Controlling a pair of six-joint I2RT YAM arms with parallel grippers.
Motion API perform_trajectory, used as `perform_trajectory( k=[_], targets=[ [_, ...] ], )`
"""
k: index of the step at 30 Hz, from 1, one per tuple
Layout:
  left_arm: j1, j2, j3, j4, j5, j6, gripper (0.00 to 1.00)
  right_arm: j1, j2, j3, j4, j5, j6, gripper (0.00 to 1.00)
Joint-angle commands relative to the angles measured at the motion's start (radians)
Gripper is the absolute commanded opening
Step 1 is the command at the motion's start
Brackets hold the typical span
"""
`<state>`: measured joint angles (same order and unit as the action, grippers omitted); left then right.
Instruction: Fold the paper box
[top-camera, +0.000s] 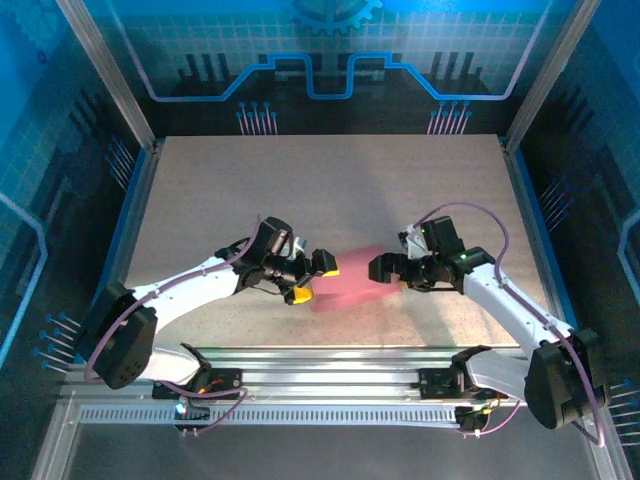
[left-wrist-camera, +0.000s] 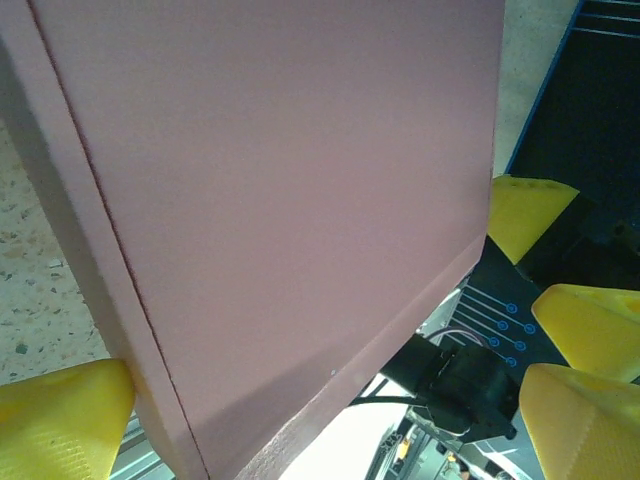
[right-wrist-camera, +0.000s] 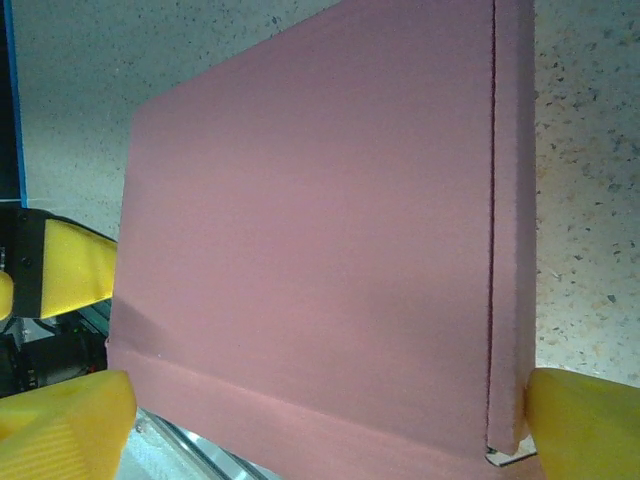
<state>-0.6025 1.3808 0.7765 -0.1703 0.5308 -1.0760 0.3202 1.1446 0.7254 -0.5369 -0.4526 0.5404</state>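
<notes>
Yellow fingertips (right-wrist-camera: 575, 420) of the right hand (top-camera: 383, 270) are bracketing the paper box (top-camera: 352, 278) over the surface (top-camera: 320, 190); whether they are clamping it, I cannot tell. The left hand (top-camera: 312, 278) is standing released around the opposite end. The walls are looking formed, so the next move is probably calling for a firm two-sided press.

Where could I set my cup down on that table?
The far half of the table toward the back wall is bare. The near middle is crowded: the left gripper and right gripper flank the pink box.
</notes>
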Motion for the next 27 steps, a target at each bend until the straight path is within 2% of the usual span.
perform_trajectory(
  k=[1, 27],
  targets=[
    [-0.002, -0.014, 0.020, 0.064, 0.062, -0.013, 0.99, -0.015, -0.018, 0.035, -0.036, -0.077, 0.024, 1.00],
    [0.000, 0.017, 0.084, 0.069, 0.108, -0.013, 0.99, -0.059, -0.055, 0.119, -0.139, -0.084, 0.004, 1.00]
  ],
)
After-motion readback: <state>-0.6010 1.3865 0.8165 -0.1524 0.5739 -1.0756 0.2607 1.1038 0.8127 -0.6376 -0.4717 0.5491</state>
